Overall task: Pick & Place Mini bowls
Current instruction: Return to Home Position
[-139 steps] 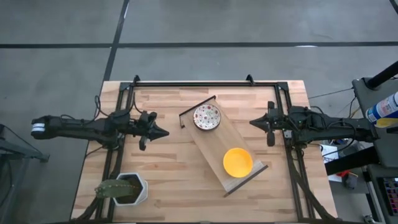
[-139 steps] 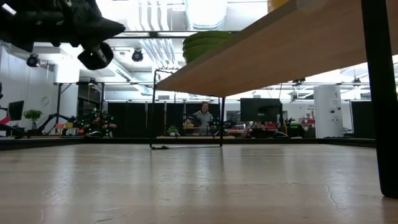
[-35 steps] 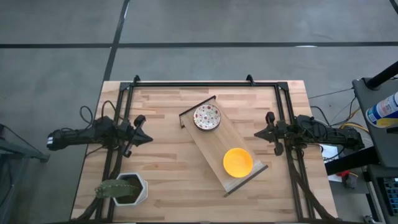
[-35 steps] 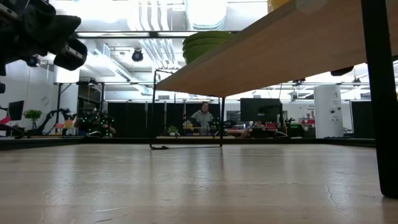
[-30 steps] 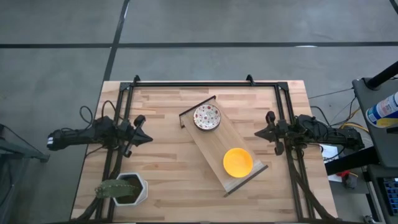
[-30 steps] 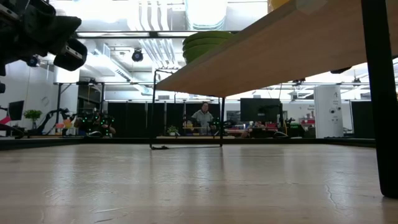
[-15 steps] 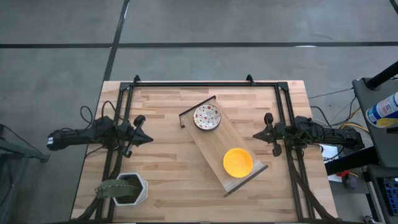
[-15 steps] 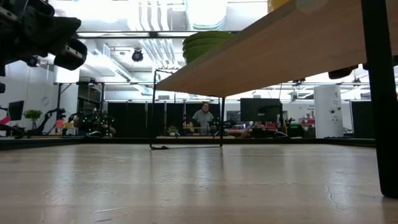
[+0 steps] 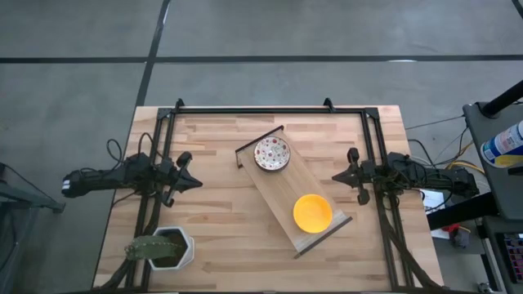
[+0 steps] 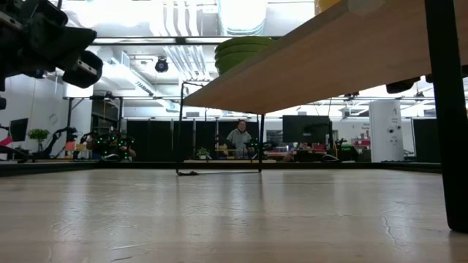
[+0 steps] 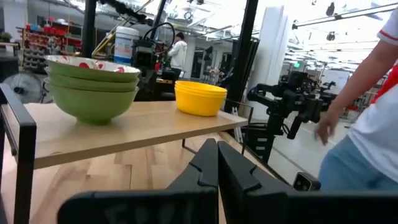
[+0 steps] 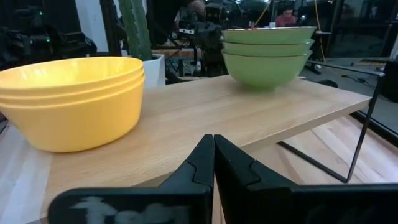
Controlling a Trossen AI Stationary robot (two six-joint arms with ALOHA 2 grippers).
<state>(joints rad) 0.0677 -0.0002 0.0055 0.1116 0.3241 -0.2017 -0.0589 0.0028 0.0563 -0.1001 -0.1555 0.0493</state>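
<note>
L tool (image 9: 198, 181) clenched, empty, above worktop (image 9: 221, 237) left of shelf (image 9: 282, 184). At shelf's left end: 3 speckled mini bowls (image 9: 271, 153) stacked, white w/ red-dark specks inside, green outside. At right end: 3 yellow mini bowls (image 9: 312, 212) stacked, plain. R tool (image 9: 334, 177) clenched, empty, right of shelf.

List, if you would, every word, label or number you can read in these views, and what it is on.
Nothing is legible in any view.
Bottle at the high view's right edge, blue label: too small to read.
White container in the room, left wrist view, blue label: blurred.
Yellow bowls and patterned bowls: no lettering visible.
</note>
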